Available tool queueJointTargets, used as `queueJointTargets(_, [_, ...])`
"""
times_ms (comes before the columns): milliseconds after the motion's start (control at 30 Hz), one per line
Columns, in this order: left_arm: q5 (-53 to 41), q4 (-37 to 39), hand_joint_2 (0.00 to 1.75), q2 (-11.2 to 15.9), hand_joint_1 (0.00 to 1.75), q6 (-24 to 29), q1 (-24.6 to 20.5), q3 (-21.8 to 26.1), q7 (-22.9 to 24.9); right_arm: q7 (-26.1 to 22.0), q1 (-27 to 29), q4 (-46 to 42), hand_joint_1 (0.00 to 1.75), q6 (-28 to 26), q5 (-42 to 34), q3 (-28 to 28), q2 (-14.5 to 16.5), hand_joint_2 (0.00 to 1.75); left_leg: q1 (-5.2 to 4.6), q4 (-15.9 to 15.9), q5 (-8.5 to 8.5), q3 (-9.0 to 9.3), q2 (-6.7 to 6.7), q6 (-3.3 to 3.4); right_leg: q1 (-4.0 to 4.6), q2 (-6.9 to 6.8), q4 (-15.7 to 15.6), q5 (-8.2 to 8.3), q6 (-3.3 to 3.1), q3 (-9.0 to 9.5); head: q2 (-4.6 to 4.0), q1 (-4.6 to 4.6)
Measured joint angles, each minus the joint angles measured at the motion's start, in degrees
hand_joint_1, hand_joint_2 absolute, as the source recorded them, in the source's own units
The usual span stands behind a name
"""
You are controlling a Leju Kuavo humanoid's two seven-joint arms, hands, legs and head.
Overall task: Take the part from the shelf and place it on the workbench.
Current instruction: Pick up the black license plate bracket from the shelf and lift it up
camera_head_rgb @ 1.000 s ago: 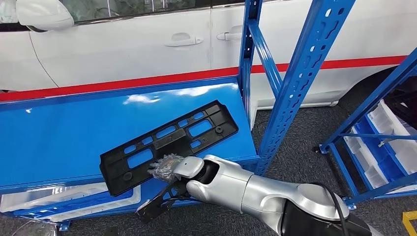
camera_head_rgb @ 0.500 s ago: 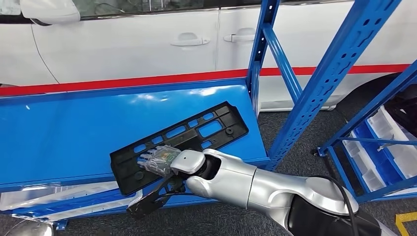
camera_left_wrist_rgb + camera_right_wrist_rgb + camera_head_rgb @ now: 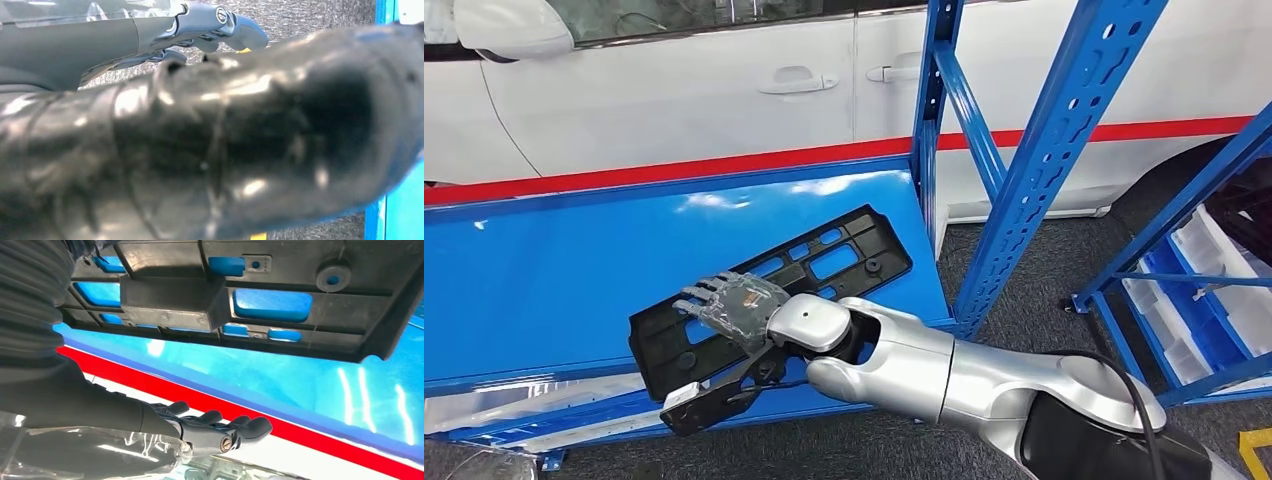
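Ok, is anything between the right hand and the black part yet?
No. The right wrist view shows an open gap between the outstretched fingers of the right hand and the black part, with the blue shelf and the red-striped white car behind.

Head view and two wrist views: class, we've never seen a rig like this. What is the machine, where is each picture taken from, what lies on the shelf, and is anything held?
This is a humanoid robot with two silver arms that end in many-fingered hands. The head view looks forward and down from high on its body. Each wrist view comes from a camera just behind that arm's hand, so those pictures are turned.

A long black plastic part with cut-out openings lies flat on the blue shelf, and a white car stands behind. The right hand is over the part with its fingers spread, not closed on it. The left hand hangs above grey floor. Neither hand holds anything.
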Motion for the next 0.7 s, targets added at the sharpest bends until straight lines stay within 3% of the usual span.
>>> queueJointTargets(33, [0.0,0.0,0.00,0.0,0.00,0.0,0.0,0.0,0.0,0.1,0.2,-0.1,0.00,0.0,0.2,0.0,-0.1,1.75,0.05,2.5,-0.56,-1.27,0.01,-0.15,0.03,-0.02,0.0,-0.01,-0.01,0.00,0.00,0.00])
queueJointTargets(67, [-0.1,0.0,0.00,0.0,0.00,0.0,0.1,0.0,0.0,0.1,0.4,-0.1,0.00,0.0,0.4,-0.1,-0.3,1.75,0.07,3.0,-0.04,-1.63,0.01,-0.20,0.04,-0.01,0.0,-0.02,-0.02,0.02,0.00,0.00])
queueJointTargets(100, [-0.1,0.0,0.00,0.0,0.00,0.0,0.1,0.0,0.0,0.2,0.5,-0.1,0.00,0.0,0.7,-0.1,-0.4,1.75,0.09,1.2,1.50,-0.88,0.01,-0.17,0.04,0.04,0.0,-0.03,-0.02,0.05,0.00,0.00])
queueJointTargets(167, [-0.2,0.0,0.00,0.1,0.00,-0.1,0.1,0.0,0.0,0.1,0.6,0.0,0.00,0.1,1.3,-0.1,-0.6,1.75,0.04,-6.4,5.31,2.66,0.03,0.16,0.08,0.13,0.0,-0.07,0.09,0.15,0.00,0.00])
queueJointTargets(200, [-0.2,0.0,0.00,0.1,0.00,-0.1,0.0,0.0,0.0,0.1,0.6,0.1,0.00,0.0,1.8,-0.1,-0.6,1.75,-0.10,-9.8,6.44,4.28,0.01,0.44,0.15,0.16,0.1,-0.08,0.28,0.12,0.01,0.02])
queueJointTargets(267, [-0.2,0.0,0.00,0.1,0.00,-0.2,-0.2,0.0,0.0,0.2,0.9,0.2,0.00,-1.0,3.3,-0.1,-0.8,1.75,-0.43,-12.8,6.81,5.64,-0.09,1.00,0.25,0.17,0.0,-0.03,0.88,0.00,0.01,0.05])
queueJointTargets(367, [-0.2,0.0,0.00,0.1,0.00,-0.3,-0.1,0.0,0.0,1.2,1.4,0.2,0.00,-4.2,6.7,-0.7,-1.1,1.75,-0.31,-13.4,7.20,5.89,-0.06,2.07,0.28,0.11,0.4,-0.40,1.92,-0.28,0.01,0.10])
queueJointTargets(433, [-0.3,0.0,0.00,0.0,0.00,-0.3,-0.1,0.0,0.0,1.9,1.6,-0.1,0.00,-6.2,8.6,-1.6,-1.5,1.75,-0.09,-13.9,7.51,6.19,0.10,2.80,0.32,0.00,4.4,-2.84,2.40,-2.12,0.01,0.24])
queueJointTargets(500, [-0.3,0.0,0.00,0.1,0.00,-0.3,-0.1,0.0,0.0,2.3,2.0,-0.5,0.00,-7.4,9.8,-2.5,-2.0,1.75,-0.26,-13.9,7.44,6.19,0.15,3.17,0.25,-0.05,11.5,-6.18,2.58,-5.40,0.01,0.34])
queueJointTargets(533, [-0.3,0.0,0.00,0.1,0.00,-0.4,-0.1,0.0,0.0,2.4,2.4,-0.6,0.00,-7.6,10.1,-2.8,-2.3,1.75,-0.31,-13.8,7.37,6.17,0.13,3.25,0.23,-0.06,14.1,-6.98,2.61,-6.67,0.00,0.34])
queueJointTargets(567, [-0.3,0.0,0.00,0.1,0.00,-0.4,-0.1,0.0,0.0,2.4,2.8,-0.7,0.00,-7.6,10.3,-3.1,-2.6,1.75,-0.33,-13.6,7.29,6.16,0.09,3.29,0.22,-0.06,15.0,-6.78,2.60,-7.10,0.01,0.36])
queueJointTargets(600, [-0.3,0.0,0.00,0.1,0.00,-0.5,0.0,0.0,0.0,2.4,3.1,-0.7,0.00,-7.6,10.5,-3.3,-2.8,1.75,-0.34,-13.5,7.20,6.16,0.05,3.27,0.21,-0.07,13.8,-5.60,2.54,-6.52,0.01,0.36])
queueJointTargets(700, [-0.3,0.0,0.00,0.0,0.00,-0.6,0.0,0.0,0.0,2.4,3.4,-1.0,0.00,-7.7,11.1,-3.9,-3.1,1.75,-0.46,-12.6,6.66,5.97,-0.06,2.78,0.24,-0.06,3.9,-1.15,1.97,-1.51,0.00,0.34])
